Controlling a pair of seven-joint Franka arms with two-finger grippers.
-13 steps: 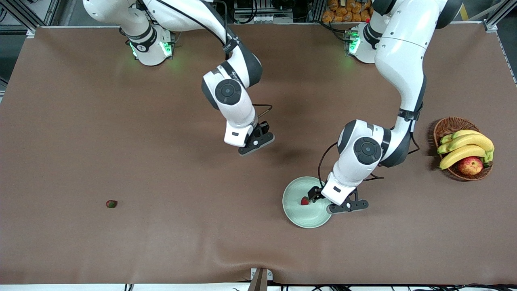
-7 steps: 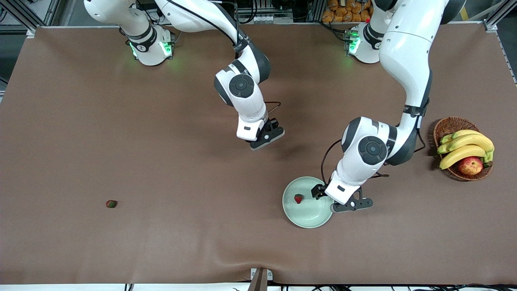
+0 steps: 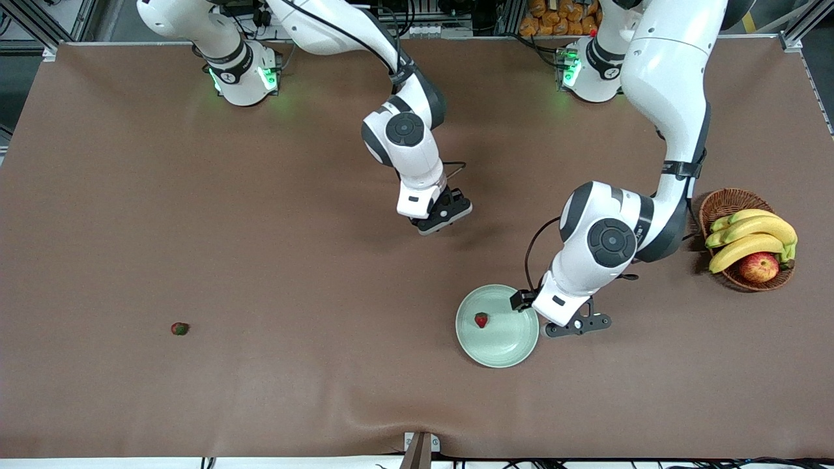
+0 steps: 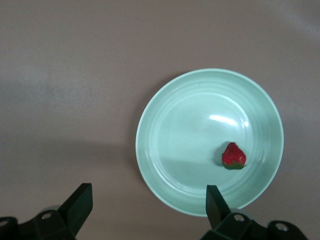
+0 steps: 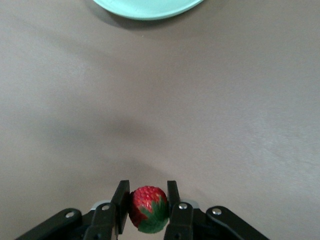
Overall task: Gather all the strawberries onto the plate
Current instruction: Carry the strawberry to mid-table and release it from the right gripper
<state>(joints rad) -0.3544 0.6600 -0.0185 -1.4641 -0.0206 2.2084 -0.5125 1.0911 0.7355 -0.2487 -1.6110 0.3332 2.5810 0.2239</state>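
The pale mint-green plate (image 3: 505, 348) lies on the brown table with one strawberry (image 3: 481, 320) in it. My left gripper (image 3: 546, 315) is open and empty, over the plate's rim toward the left arm's end. The left wrist view shows the plate (image 4: 190, 125), the strawberry (image 4: 233, 156) and the left gripper (image 4: 147, 195). My right gripper (image 3: 443, 213) is shut on a second strawberry (image 5: 148, 209), up over bare table, with the plate (image 5: 147, 7) ahead in the right wrist view, where the gripper (image 5: 148, 190) grips it. A third strawberry (image 3: 179, 329) lies toward the right arm's end.
A brown wicker basket (image 3: 723, 203) with bananas (image 3: 749, 238) and a red-yellow apple (image 3: 758, 267) stands toward the left arm's end of the table.
My left gripper rose a little and drew back toward the left arm's end. My right gripper moved toward the left arm's end, its strawberry hidden in these frames.
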